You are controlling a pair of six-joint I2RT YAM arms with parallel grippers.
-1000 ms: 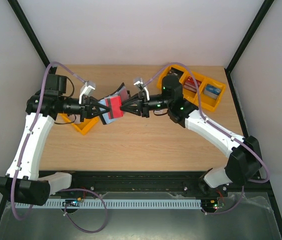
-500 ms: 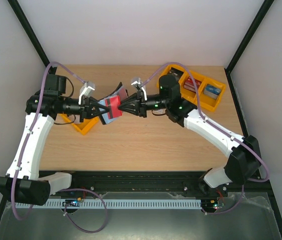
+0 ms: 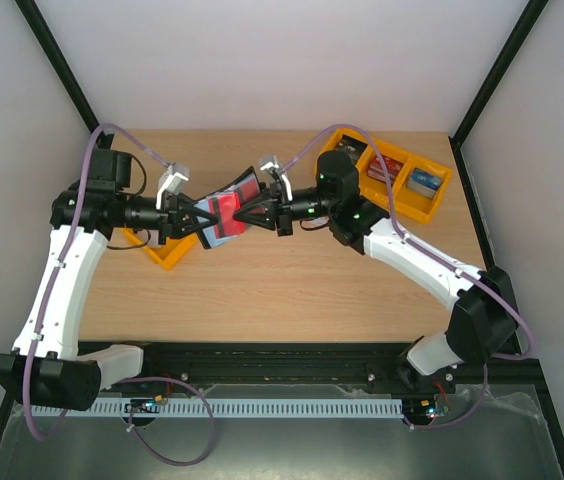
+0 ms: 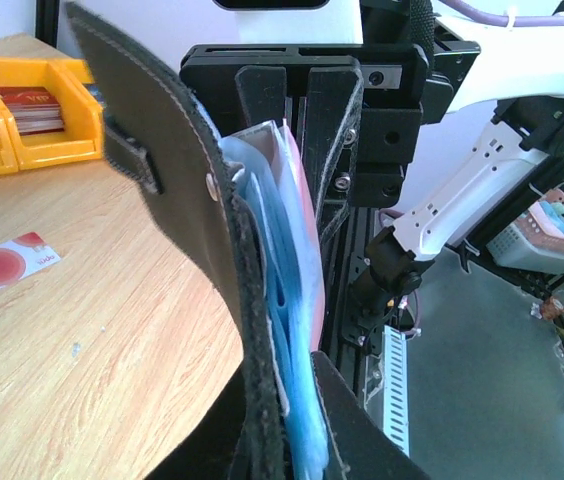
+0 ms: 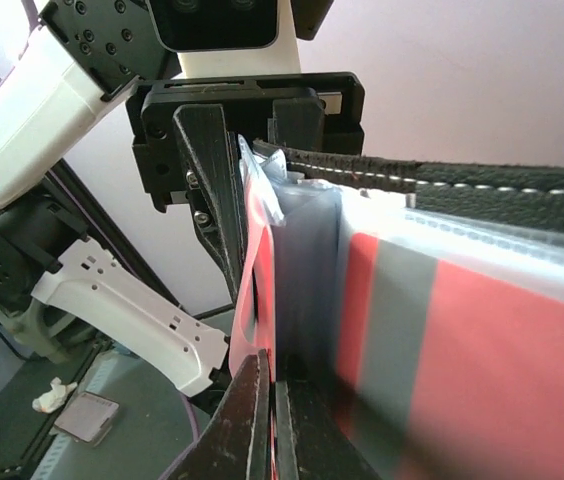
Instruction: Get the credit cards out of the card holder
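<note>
Left gripper is clamping the open card holder mid-air; right gripper is pinching a credit card inside. Another card is lying out on the table.

Bright, even light: crisp from above, soft up close.
The top view is sharp and evenly lit, with only faint shadows on the pale wooden table. In the left wrist view the black stitched folding card holder blurs toward the bottom edge, and in the right wrist view the near clear plastic pocket showing red and grey is smeared out of focus.
</note>
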